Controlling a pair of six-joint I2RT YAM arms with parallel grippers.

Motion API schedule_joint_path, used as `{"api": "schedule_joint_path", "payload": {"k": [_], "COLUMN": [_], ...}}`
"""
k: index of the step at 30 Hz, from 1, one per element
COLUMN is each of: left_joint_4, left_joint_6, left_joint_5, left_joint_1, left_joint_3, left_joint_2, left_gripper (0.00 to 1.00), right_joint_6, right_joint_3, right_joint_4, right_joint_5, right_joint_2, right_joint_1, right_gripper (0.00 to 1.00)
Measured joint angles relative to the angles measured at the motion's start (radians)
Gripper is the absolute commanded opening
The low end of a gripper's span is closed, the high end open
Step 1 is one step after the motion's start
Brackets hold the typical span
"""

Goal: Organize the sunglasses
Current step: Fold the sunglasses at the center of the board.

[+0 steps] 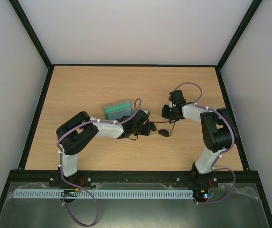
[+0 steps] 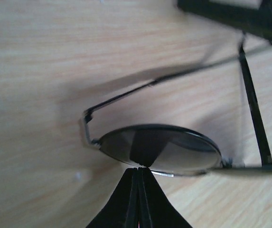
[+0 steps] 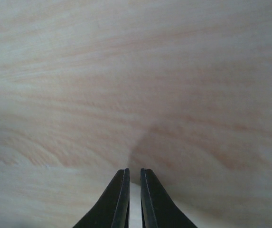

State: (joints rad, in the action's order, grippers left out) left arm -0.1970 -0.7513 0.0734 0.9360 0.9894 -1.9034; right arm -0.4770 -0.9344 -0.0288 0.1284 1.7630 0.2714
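The sunglasses (image 1: 163, 133) lie on the wooden table (image 1: 79, 85) near its middle, between the two arms. In the left wrist view one round dark lens (image 2: 159, 149) fills the lower middle, and a thin temple arm (image 2: 173, 76) runs off to the upper right. My left gripper (image 2: 140, 168) is shut on the near rim of that lens; from above it (image 1: 147, 128) sits just left of the glasses. My right gripper (image 1: 166, 113) hovers just behind and right of them. Its fingers (image 3: 134, 170) are down to a thin slit over bare wood, holding nothing.
A grey case with green lining (image 1: 117, 109) lies open just behind the left gripper. Black frame rails (image 1: 36, 114) border the table on the left, right and back.
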Motion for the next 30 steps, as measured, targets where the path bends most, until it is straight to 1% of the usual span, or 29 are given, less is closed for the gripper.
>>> {"api": "schedule_joint_path", "payload": {"k": [7,16,18,21,22,23,24,26,27,29,30], "left_joint_4": [0.003,0.009,0.01,0.008,0.007,0.008,0.01,0.016,0.016,0.014,0.01], "left_joint_6": [0.004,0.012,0.012,0.012,0.012,0.011,0.011,0.01,0.009,0.003,0.001], "left_joint_5": [-0.004,-0.003,-0.003,-0.004,-0.005,-0.007,-0.008,-0.016,-0.019,-0.025,-0.027], "left_joint_1": [-0.042,-0.055,-0.055,-0.055,-0.055,-0.055,-0.055,-0.055,-0.055,-0.055,-0.055], "left_joint_3": [0.089,0.207,0.209,0.205,0.196,0.18,0.164,0.118,0.1,0.056,0.034], "left_joint_2": [-0.077,-0.157,-0.159,-0.157,-0.153,-0.145,-0.135,-0.101,-0.087,-0.053,-0.037], "left_gripper": [0.02,0.02,0.02,0.02,0.02,0.03,0.06,0.18,0.22,0.25,0.21], "right_joint_6": [0.0,-0.011,-0.013,-0.017,-0.019,-0.018,-0.018,-0.018,-0.017,-0.017,-0.017], "right_joint_3": [0.131,0.258,0.277,0.289,0.289,0.289,0.289,0.289,0.289,0.291,0.293], "right_joint_4": [-0.018,-0.027,-0.032,-0.052,-0.061,-0.065,-0.068,-0.074,-0.074,-0.074,-0.074], "right_joint_5": [-0.002,0.014,0.018,0.012,0.007,0.002,0.0,-0.002,-0.002,-0.002,-0.002], "right_joint_2": [-0.131,-0.274,-0.298,-0.329,-0.34,-0.351,-0.36,-0.372,-0.374,-0.373,-0.373], "right_joint_1": [0.005,0.035,0.037,0.037,0.037,0.037,0.037,0.037,0.037,0.037,0.037], "right_gripper": [0.09,0.09,0.13,0.26,0.26,0.26,0.26,0.26,0.25,0.24,0.22]}}
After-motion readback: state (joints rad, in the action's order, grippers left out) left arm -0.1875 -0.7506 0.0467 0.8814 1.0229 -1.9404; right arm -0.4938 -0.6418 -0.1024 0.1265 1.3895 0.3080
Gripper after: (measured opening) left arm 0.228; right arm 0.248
